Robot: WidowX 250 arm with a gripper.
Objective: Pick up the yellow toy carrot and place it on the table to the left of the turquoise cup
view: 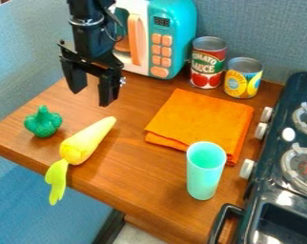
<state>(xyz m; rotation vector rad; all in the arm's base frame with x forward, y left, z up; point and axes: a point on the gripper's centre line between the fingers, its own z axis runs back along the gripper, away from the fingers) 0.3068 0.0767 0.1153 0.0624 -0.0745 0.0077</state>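
Wooden counter holds yellow vegetable below open claw.

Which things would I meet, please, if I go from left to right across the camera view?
Green toy vegetable → yellow toy vegetable with light green top → toy microwave → pale green cup → yellow can → dark stove.

The surface carries one yellow toy vegetable and one green toy vegetable, two in all; one taller can and one shorter can, again two; one cup, one cloth and one toy microwave. There is one toy stove, with two burners and three knobs visible.
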